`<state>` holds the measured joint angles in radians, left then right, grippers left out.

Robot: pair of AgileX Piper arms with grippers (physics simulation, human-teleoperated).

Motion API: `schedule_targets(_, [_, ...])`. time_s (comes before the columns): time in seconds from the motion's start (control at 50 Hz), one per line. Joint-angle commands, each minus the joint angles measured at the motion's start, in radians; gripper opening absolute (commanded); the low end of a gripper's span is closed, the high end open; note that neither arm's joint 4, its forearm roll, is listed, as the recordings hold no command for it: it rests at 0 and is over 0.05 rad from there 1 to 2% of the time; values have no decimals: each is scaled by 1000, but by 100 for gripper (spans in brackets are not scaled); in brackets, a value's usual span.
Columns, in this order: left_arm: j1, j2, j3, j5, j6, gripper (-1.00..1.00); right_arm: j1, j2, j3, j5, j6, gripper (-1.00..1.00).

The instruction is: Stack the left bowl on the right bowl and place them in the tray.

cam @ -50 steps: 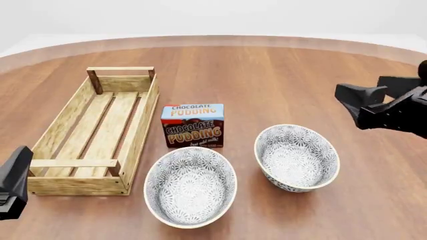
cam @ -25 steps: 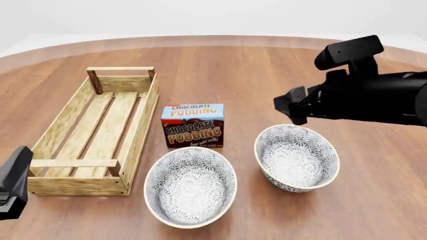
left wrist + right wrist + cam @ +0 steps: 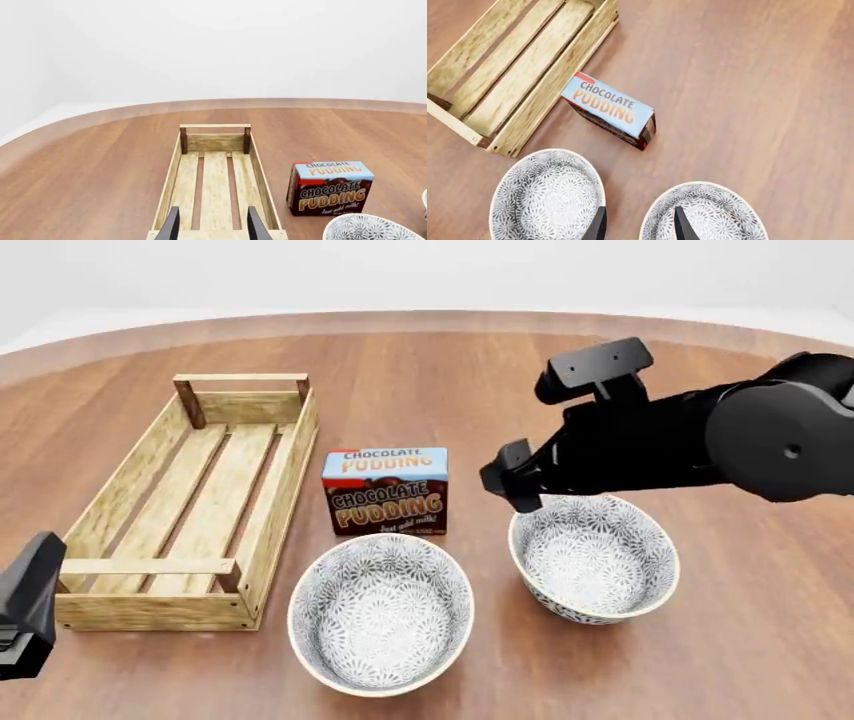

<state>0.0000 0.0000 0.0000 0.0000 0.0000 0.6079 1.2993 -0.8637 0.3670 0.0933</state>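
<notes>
The left bowl (image 3: 382, 611) sits near, right of the tray (image 3: 190, 502); the right bowl (image 3: 594, 555) lies beside it. The right gripper (image 3: 511, 483) hovers spread over that bowl's far-left rim. The left gripper (image 3: 211, 226), spread, hangs near the tray's near end.

Front view: fixed camera above and behind the arms, looking forward and down over the whole table (image 3: 534, 370), taking in the tray (image 3: 187, 510), pudding box (image 3: 386, 490) and both bowls. Left wrist view: low and near the tray's (image 3: 215, 175) close end, facing along its length toward the table's far edge, with the box (image 3: 329, 187) to one side. Right wrist view: high, looking steeply down on the left bowl (image 3: 547, 195), right bowl (image 3: 710, 215), box (image 3: 610, 110) and part of the tray (image 3: 527, 65); tray and box appear in all three views
</notes>
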Motion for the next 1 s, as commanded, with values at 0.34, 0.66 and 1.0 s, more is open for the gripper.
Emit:
schedule_targets(0.34, [0, 0, 0, 0, 0, 100, 110, 204, -37, -40, 10, 100])
schedule_targets(0.66, [0, 0, 0, 0, 0, 100, 163, 281, -74, -30, 19, 100])
schedule_targets(1.0, [0, 0, 0, 0, 0, 100, 153, 329, -66, -61, 22, 100])
